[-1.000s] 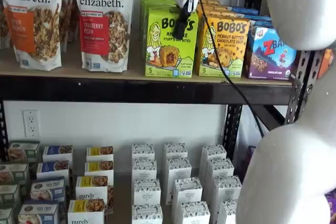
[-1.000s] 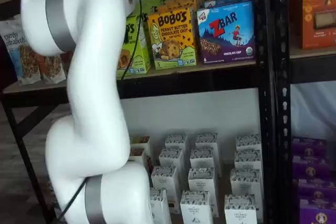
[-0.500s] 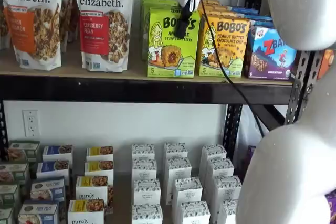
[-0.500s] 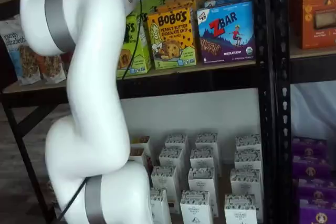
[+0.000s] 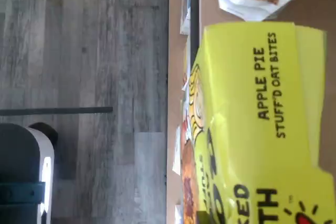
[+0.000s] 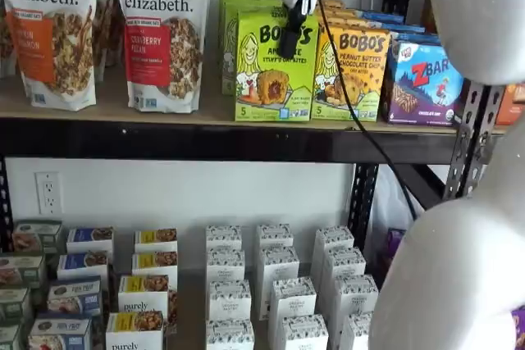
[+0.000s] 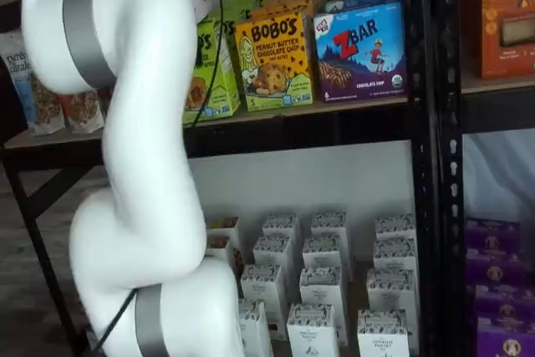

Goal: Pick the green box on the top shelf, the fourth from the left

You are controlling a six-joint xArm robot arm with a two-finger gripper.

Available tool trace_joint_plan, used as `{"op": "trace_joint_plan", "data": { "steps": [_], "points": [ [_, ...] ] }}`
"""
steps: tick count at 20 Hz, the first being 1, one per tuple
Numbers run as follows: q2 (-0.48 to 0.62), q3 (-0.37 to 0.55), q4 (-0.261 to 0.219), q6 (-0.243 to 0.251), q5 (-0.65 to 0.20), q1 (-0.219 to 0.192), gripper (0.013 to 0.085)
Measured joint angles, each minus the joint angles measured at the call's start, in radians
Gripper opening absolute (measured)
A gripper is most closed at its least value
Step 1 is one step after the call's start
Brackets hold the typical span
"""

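Shelf view, one pincer (image 6: 289,48) at one green box (image 6: 274,67), grip state unclear.

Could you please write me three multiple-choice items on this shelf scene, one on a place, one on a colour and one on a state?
1. What stands directly to the right of the green Bobo's Apple Pie box on the top shelf, in a shelf view?
A. a purple box
B. the yellow-orange Bobo's Peanut Butter Chocolate Chip box
C. a white carton

2. What colour is the Zbar box?
A. blue
B. red
C. white

3. How does the gripper show?
A. wide open over the floor
C. shut on a granola bag
B. black fingers in front of the green box's upper face, grip unclear

Answers: 1 B, the two Bobo's boxes stand side by side. 2 A, its front is blue with red lettering. 3 B, the fingers overlap the box front and no gap is readable.
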Motion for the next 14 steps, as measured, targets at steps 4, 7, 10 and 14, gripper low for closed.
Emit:
{"op": "trace_joint_plan", "data": {
  "steps": [4,7,10,14],
  "points": [
    [-0.032,0.016,0.002,0.003,0.02,0.0,0.025],
    [-0.054,0.024,0.001,0.006,0.04,0.001,0.025],
    [-0.075,0.032,-0.005,0.008,0.067,0.002,0.025],
    [-0.115,0.063,-0.022,0.009,0.095,0.005,0.025]
  ]
}}
